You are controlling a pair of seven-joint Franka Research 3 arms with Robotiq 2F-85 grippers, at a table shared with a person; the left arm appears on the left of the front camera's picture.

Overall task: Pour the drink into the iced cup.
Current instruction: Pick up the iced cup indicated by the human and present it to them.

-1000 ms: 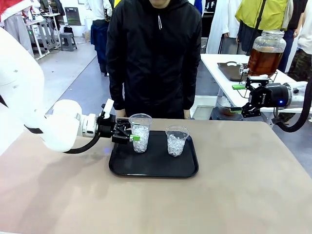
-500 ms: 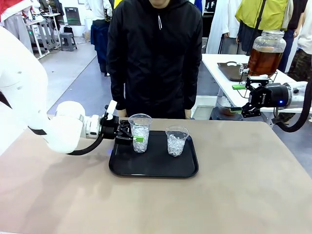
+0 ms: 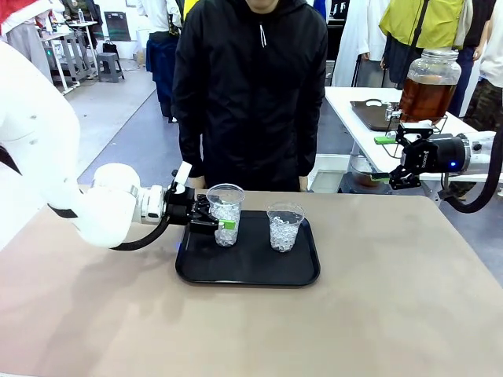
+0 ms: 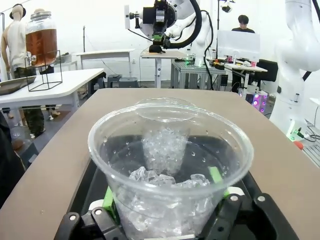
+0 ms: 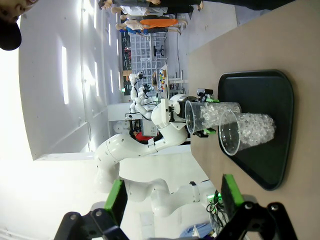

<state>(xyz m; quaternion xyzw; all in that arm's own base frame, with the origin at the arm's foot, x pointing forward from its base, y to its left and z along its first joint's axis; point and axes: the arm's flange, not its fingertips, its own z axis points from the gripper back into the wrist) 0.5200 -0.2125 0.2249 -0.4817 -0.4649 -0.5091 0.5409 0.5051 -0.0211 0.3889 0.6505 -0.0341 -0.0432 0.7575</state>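
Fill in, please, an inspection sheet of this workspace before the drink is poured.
Surface: brown table, black tray on it.
Job's things: left cup and right cup, iced, upright, apart on the tray; drink in the dispenser jar on the white side table.
Clutter: nothing seen.
Grippers: left gripper, fingers on both sides of the left cup, grip unclear; right gripper open, empty, in the air.
Cables: left arm's cable, right arm's cable, both hanging loose.
Surroundings: person in black at the far edge.
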